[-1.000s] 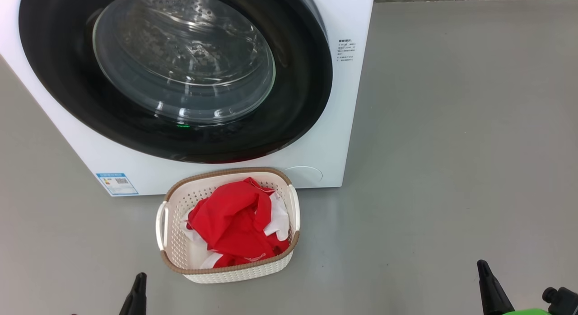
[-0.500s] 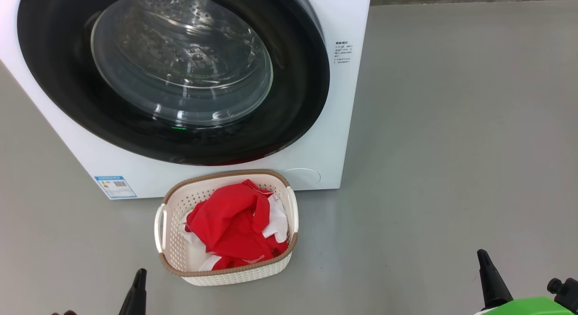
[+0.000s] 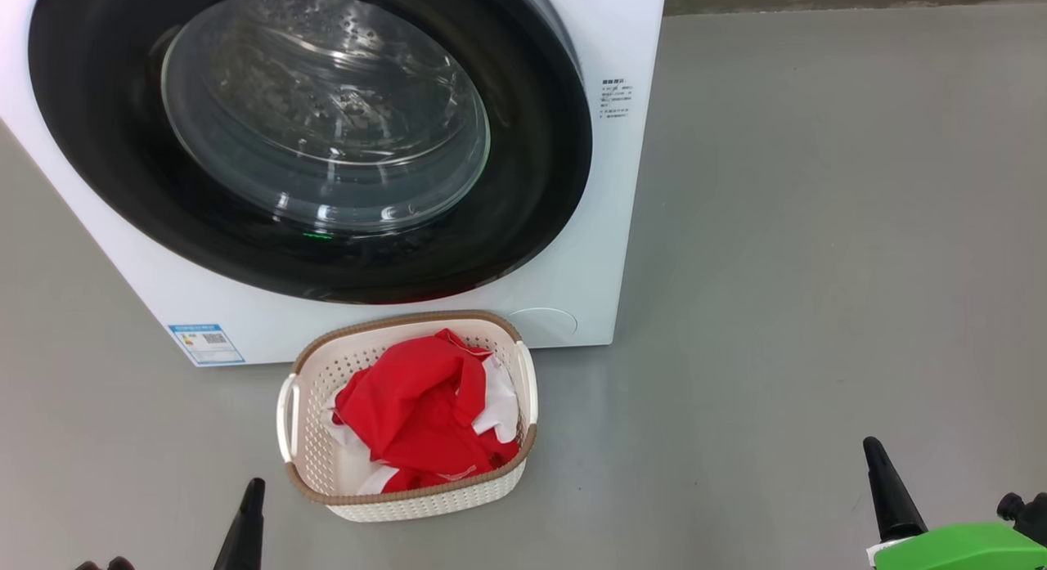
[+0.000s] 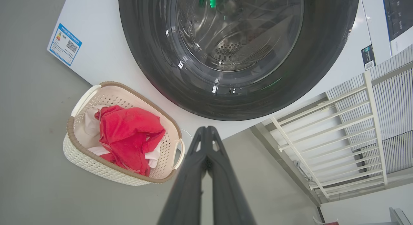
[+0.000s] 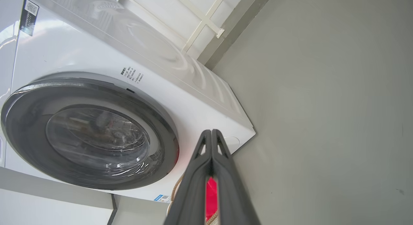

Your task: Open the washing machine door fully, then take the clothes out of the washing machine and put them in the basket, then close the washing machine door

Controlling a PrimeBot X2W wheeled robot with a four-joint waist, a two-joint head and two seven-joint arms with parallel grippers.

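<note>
Floor: smooth grey floor (image 3: 818,267), running from 12 to 6 o'clock down the right half of the head view.
Machine: big white front-loading washing machine (image 3: 601,251), standing at 11 o'clock in the head view.
Door: large round washing machine door with a glossy black rim (image 3: 540,186) and a bulging clear glass window, lying flush against the machine's front; the perforated steel drum shows through the glass.
Basket: small cream-white perforated plastic basket with a brown woven-look rim (image 3: 409,318) and white side handles, on the floor at 6 o'clock from the door, its far rim just beside the machine's base.
Clothes: bright red clothes with white panels (image 3: 409,415), bunched inside the basket and heaped in its middle.
Left gripper: left gripper (image 3: 253,490), at 7 o'clock of the head view, near the basket's corner but apart from it; in the left wrist view (image 4: 206,129) its two dark fingers are pressed together and carry nothing.
Right gripper: right gripper (image 3: 873,454), at 4 o'clock of the head view, well apart from the basket; in the right wrist view (image 5: 211,132) its fingertips meet, empty.
Label: blue-edged label (image 3: 204,343), on the machine's lower corner at 10 o'clock from the basket.
</note>
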